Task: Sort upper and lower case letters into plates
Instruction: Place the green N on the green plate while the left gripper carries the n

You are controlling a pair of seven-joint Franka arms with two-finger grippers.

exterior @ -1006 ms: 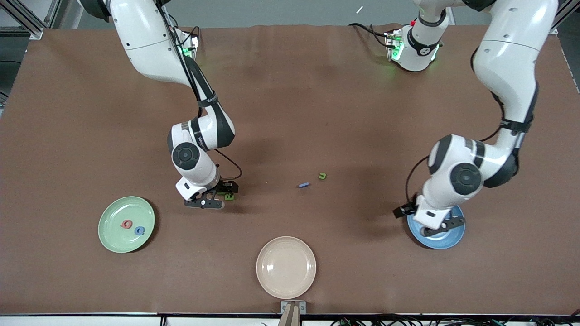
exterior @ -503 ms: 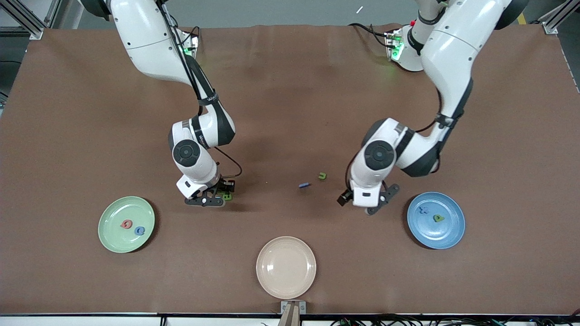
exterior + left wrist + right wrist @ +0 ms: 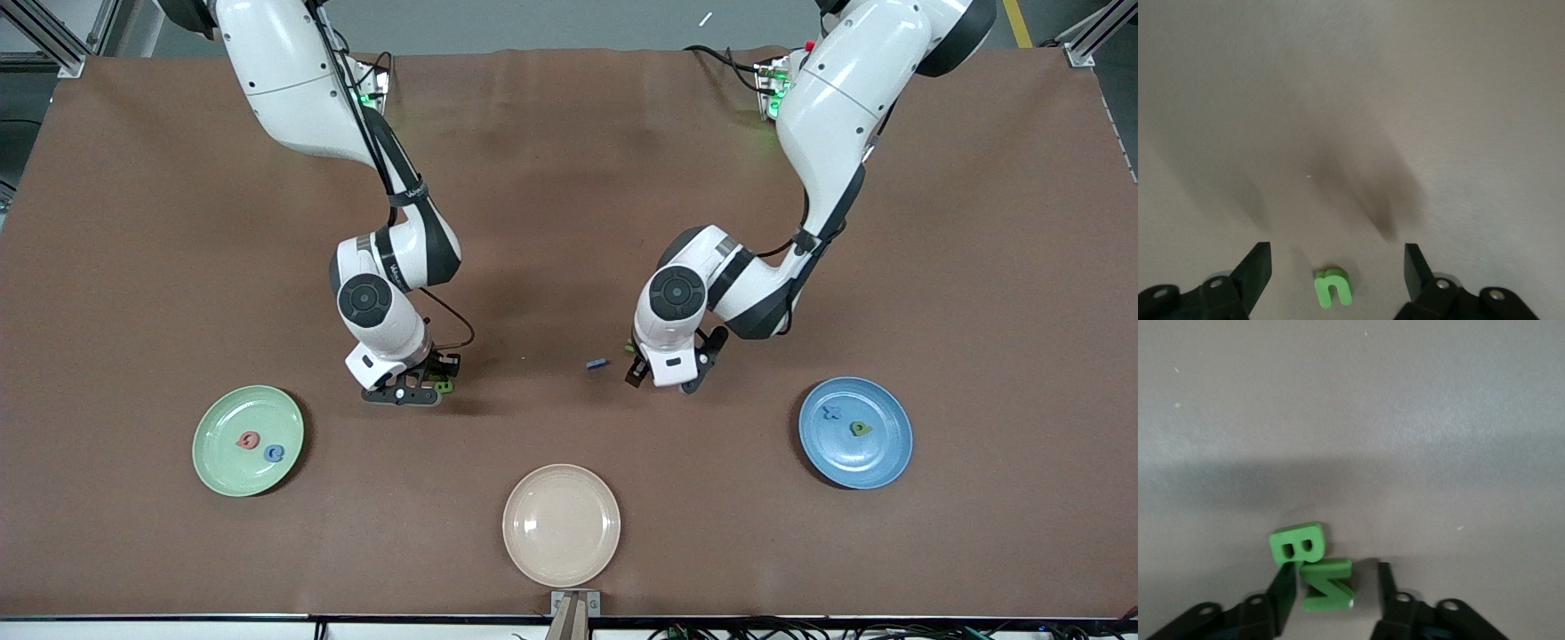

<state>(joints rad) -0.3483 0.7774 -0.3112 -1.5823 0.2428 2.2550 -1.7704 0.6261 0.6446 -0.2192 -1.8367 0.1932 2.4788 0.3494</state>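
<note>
Both arms are mid-pick: the left gripper [image 3: 1335,267] straddles the green u [image 3: 1333,287] mid-table, jaws wide, while the right gripper [image 3: 1335,590] brackets the green N [image 3: 1328,585] beside the B [image 3: 1298,545], seemingly not yet clamped, so next comes closing and lifting toward the plates.

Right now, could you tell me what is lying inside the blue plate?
Inside the blue plate lie two letters, apart from each other: a blue x and a green p. Nothing covers the plate, so its whole inside shows.

White arms, black joints, thin black cables, black tools.
</note>
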